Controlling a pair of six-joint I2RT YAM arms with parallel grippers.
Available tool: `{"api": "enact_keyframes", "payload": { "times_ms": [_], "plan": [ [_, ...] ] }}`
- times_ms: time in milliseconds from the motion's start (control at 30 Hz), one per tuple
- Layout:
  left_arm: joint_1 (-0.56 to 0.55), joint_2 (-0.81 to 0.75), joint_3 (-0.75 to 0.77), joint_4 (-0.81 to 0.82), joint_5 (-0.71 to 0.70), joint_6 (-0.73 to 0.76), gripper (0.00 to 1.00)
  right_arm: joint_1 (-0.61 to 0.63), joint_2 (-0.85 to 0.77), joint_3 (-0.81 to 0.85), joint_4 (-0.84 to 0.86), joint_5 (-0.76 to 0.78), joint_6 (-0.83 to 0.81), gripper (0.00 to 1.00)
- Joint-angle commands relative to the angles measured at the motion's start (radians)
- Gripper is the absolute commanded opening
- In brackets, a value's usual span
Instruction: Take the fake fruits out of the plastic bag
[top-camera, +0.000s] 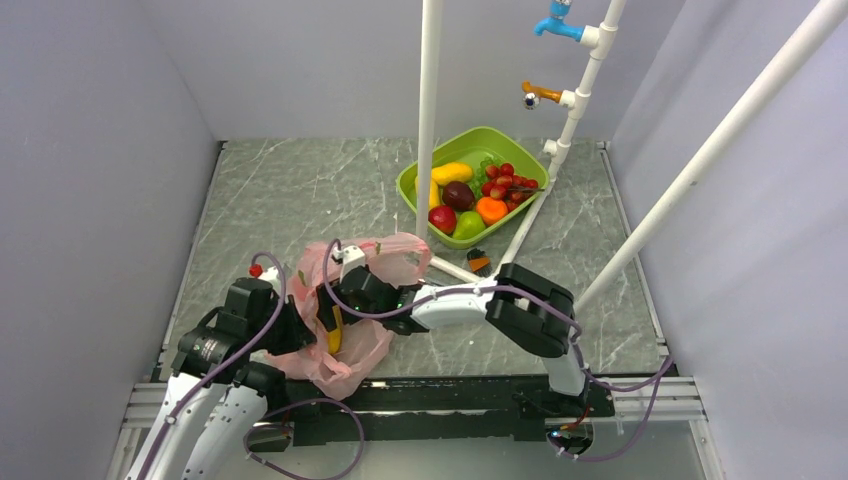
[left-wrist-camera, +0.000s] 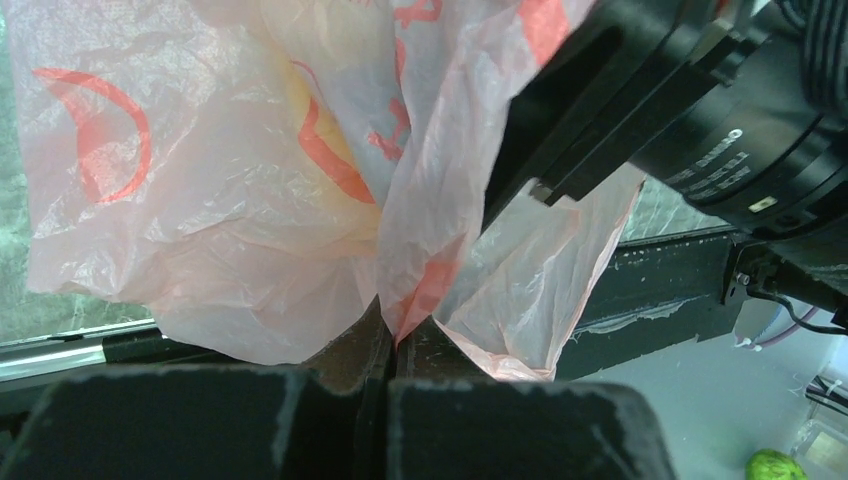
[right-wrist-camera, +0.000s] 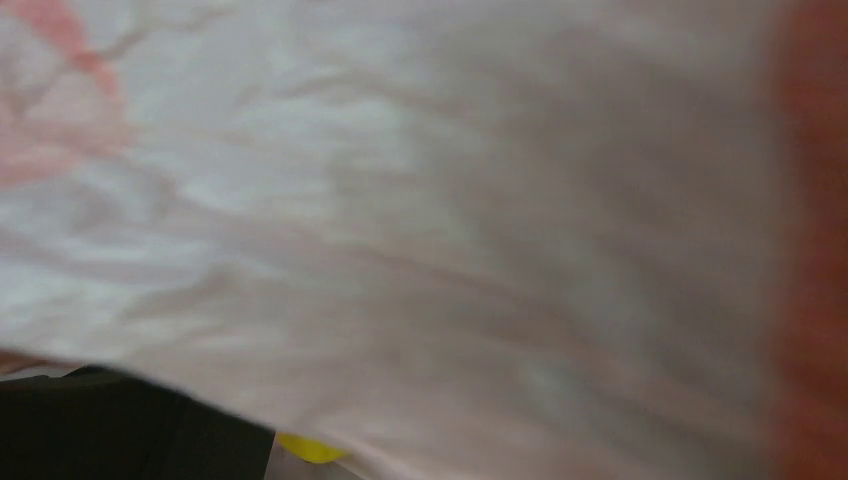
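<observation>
Now | L gripper (left-wrist-camera: 392, 345) pinched on plastic bag (left-wrist-camera: 200, 240) — red print (left-wrist-camera: 95, 120) unreadable | R gripper (top-camera: 332, 316) — can't tell grip

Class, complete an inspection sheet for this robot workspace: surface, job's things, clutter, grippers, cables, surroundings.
Surface: grey marbled table.
Job's things: plastic bag crumpled near the front edge; one yellow banana showing in it; red apple and red grapes in the green tub.
Clutter: small orange-and-black item beside the tub.
Grippers: left gripper shut on the bag; right gripper pushed into the bag, state unclear.
Cables: purple cables loop over both arms.
Surroundings: white pipes with toy taps; plain walls.
</observation>
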Motion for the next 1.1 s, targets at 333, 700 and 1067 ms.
{"api": "enact_keyframes", "payload": {
  "times_ms": [333,700,1067],
  "plan": [
    [-0.005,-0.026,-0.007,0.028,0.025,0.017,0.00,0.097,0.154,0.140,-0.101,0.158,-0.077,0.69],
    [-0.001,-0.045,-0.004,0.023,0.000,0.002,0.00,0.086,0.014,0.065,-0.075,0.162,-0.164,0.26],
    [0.006,-0.121,0.000,0.034,-0.029,-0.037,0.00,0.008,-0.193,-0.032,-0.114,0.037,-0.152,0.00]
  ]
}}
